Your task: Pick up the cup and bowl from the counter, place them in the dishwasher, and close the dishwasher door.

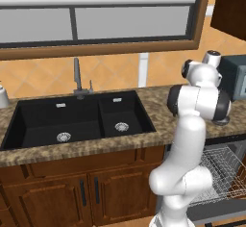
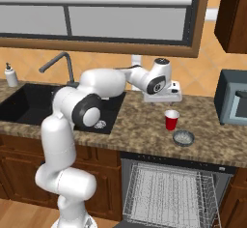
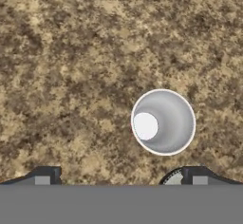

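The cup point(image 2: 171, 120) stands upright on the counter point(image 2: 140, 130), just above the open dishwasher point(image 2: 169, 193), and the bowl point(image 2: 183, 137) lies just beside the cup, on the side nearer the counter's front edge. From the right base view the cup looks red outside; the hand view shows its pale inside from straight above. The gripper point(image 2: 161, 99) hangs over the cup with its 2 fingers spread wide and nothing between them.

The risks, as I judge them:
1. In the hand view the cup sits off to 1 side of the midline between the fingertips point(image 3: 47, 176), so a straight descent may land a finger on the rim and tip it.
2. The bowl, probably the grey arc by the right fingertip, is close enough to be nudged toward the counter edge.
3. The dishwasher door point(image 1: 216, 215) lies down, so a low swing could strike the rack point(image 2: 166, 191).
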